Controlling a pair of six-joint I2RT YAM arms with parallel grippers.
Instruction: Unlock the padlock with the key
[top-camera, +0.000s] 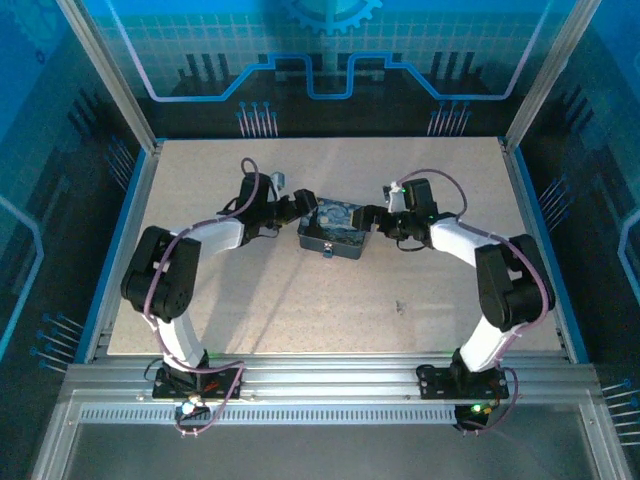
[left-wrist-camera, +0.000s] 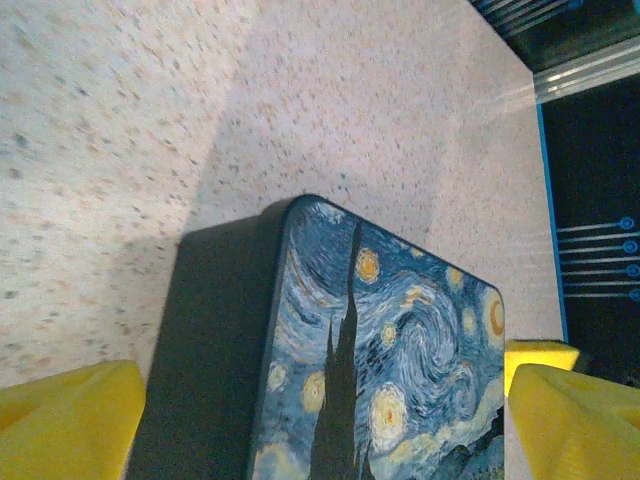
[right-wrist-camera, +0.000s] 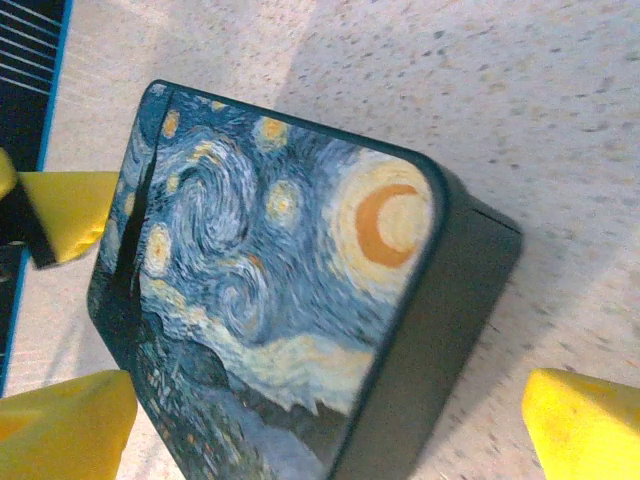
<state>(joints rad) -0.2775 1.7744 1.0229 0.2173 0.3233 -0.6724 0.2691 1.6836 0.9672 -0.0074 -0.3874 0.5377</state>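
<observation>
Padlock: tiny bluish item that seems to hang at the near side wall of the tin, mid-table; too small in the top view to make out the shackle. Judged light, rigid and smooth metal, likely to swing or slip if pinched at the shackle. The better hold would be across the flat faces of the body, with the keyhole left free.

Key: probably the thin dark speck lying flat on the table, well apart from the tin, toward the right arm's side. Judged very light, stiff and low-lying, so hard to pinch off the board. The grip should go on the bow end so the blade stays exposed. Identification is uncertain at this size.

Tin: rectangular, Starry Night print, lid shut. Contents cannot be seen.

Left gripper: jaws spread wide, yellow fingertips straddling the tin's left end. A shadowed gap shows between the left pad and the wall, so nothing is grasped.

Right gripper: jaws spread wide, pads either side of the tin's right end. The right pad stands apart from the wall, and nothing is held.

Neither tool is near the key.
</observation>
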